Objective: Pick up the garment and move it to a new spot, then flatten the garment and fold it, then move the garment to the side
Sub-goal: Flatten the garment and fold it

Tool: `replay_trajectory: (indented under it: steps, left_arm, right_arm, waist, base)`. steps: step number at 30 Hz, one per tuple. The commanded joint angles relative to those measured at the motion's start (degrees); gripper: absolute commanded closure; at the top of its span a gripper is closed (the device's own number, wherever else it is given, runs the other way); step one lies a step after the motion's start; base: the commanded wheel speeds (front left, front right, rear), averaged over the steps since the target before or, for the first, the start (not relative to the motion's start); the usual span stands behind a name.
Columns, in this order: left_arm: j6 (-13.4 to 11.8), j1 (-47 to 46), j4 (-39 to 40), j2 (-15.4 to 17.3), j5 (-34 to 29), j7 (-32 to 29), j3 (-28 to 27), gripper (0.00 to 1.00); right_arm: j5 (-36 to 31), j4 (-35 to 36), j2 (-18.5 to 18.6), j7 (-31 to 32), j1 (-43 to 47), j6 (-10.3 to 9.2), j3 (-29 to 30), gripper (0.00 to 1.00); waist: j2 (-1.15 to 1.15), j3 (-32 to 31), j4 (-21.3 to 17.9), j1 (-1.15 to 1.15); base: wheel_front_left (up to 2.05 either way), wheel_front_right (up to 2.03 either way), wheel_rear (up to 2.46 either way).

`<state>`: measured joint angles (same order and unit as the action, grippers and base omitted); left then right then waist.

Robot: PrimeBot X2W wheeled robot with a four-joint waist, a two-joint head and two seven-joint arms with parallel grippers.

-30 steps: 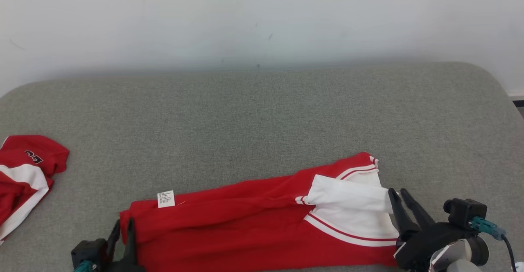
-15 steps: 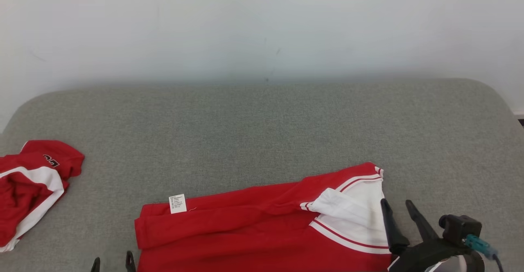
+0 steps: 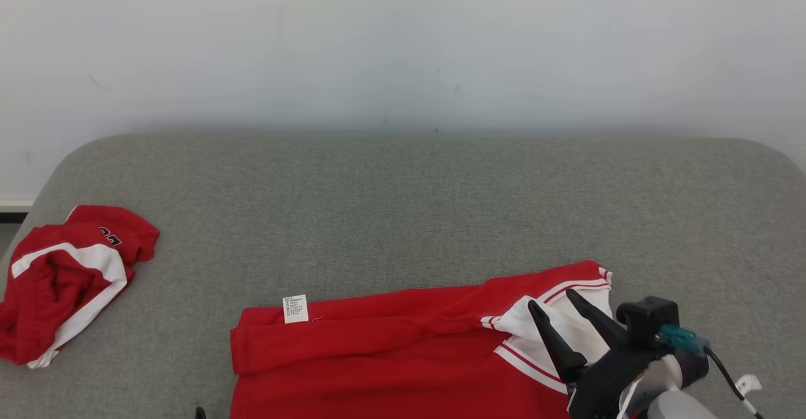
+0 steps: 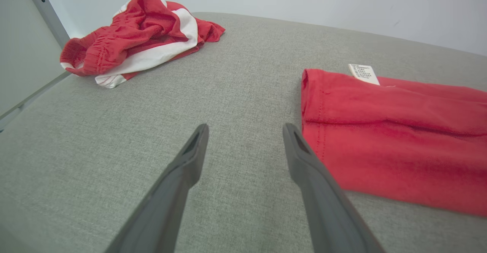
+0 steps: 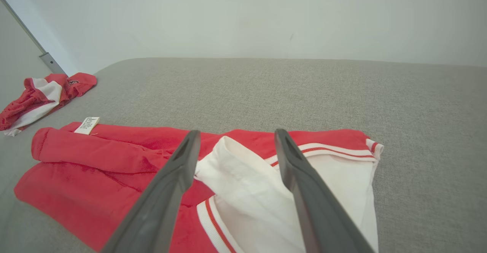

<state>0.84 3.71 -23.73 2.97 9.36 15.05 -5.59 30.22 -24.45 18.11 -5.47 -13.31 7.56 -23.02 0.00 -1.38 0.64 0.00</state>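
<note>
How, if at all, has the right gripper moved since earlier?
Yes: leftward. Judged against the red shirt's striped corner, the right gripper went from beside it to over the white panel.

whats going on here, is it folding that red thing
A two-armed robot is folding a red and white garment on a grey surface. It lies folded lengthwise, its white sleeve turned in. Both grippers are open and empty: the left gripper beside the red end, the right gripper over the white sleeve. A crumpled red garment lies at the left.

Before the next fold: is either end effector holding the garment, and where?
Nothing is held: left end effector open beside the garment, right end effector open over its white part.
</note>
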Motion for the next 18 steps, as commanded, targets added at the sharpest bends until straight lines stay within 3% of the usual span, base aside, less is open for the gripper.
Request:
replay_trajectory:
  steps: [1,7,15,17,18]
  left_arm:
    - [-0.31,0.90,0.06,-0.09,0.49,0.18,0.39,0.00]
    - [-1.21,0.34,0.06,-0.10,2.12,0.18,1.89,0.00]
    - [-1.81,0.56,0.40,-0.10,3.01,0.18,2.31,0.00]
    - [-1.84,0.18,0.41,-0.11,3.13,0.18,2.42,0.00]
    - [-1.84,-0.14,0.37,-0.10,3.21,0.18,2.47,0.00]
  right_arm:
    - [0.71,0.51,1.21,0.89,-1.32,-0.16,-1.71,0.00]
    - [2.92,0.67,5.34,4.48,-4.50,-0.17,-8.03,0.00]
    - [4.85,0.21,6.83,6.72,-3.92,-0.17,-11.27,0.00]
    - [4.76,-0.09,6.73,6.88,-4.42,-0.17,-11.65,0.09]
    - [4.36,-0.26,6.65,7.02,-4.85,-0.17,-11.95,0.19]
  waist:
    - [0.00,0.29,0.43,0.00]
    - [0.00,0.83,1.73,0.00]
    - [0.00,1.66,2.06,0.00]
    - [0.00,2.19,2.09,0.00]
    - [0.00,2.41,2.13,0.00]
  base:
    - [0.00,0.00,0.00]
    - [0.00,0.00,0.00]
    - [0.00,0.00,0.00]
    - [0.00,0.00,0.00]
    - [0.00,0.00,0.00]
